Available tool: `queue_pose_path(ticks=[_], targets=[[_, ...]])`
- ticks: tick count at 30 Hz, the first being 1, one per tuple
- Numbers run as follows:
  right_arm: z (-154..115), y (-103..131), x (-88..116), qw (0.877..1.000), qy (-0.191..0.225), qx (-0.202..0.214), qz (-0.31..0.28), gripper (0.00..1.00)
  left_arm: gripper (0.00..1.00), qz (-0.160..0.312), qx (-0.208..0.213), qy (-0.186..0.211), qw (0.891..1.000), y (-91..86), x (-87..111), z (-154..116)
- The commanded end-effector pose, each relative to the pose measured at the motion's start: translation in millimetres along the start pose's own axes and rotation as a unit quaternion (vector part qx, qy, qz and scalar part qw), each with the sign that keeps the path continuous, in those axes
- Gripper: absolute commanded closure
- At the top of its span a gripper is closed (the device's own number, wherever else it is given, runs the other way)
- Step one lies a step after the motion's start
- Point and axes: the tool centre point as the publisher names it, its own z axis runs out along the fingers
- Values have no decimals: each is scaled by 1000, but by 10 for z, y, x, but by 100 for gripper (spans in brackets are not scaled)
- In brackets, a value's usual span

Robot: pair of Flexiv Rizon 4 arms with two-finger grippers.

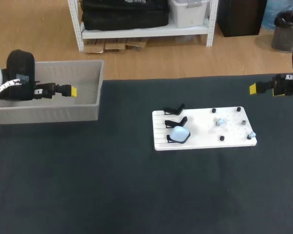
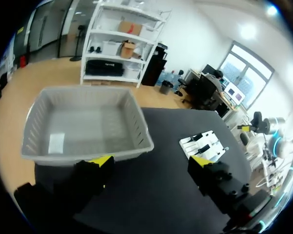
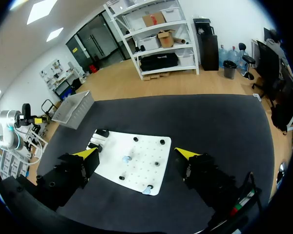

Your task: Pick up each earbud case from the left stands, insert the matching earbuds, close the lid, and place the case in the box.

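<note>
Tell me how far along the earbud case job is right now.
Done: nothing visible; the gray box shows no case inside. In hand: nothing; the left pincer is open above the box, the right pincer open past the right end of the white board. Left: the pale blue case on its stand, both earbuds on the board, closing, boxing.

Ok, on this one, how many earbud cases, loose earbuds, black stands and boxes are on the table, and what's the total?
earbud case: 1
loose earbuds: 2
black stands: 3
box: 1
Total: 7
</note>
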Motion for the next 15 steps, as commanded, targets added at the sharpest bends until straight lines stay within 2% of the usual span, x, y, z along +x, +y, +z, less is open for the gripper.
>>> queue_pose_path(ticks=[1,5,9,12,15], targets=[[0,0,0,1000,0,0,0,0,0,25,29,-14,999,33,-63,4],[0,0,0,1000,0,0,0,0,0,66,46,-20,997,-22,-143,9],[0,0,0,1000,0,0,0,0,0,122,79,-17,989,-133,-197,35],[0,0,0,1000,0,0,0,0,0,158,115,-12,981,-215,-233,64],[0,0,0,1000,0,0,0,0,0,216,136,-6,967,-292,-230,106]])
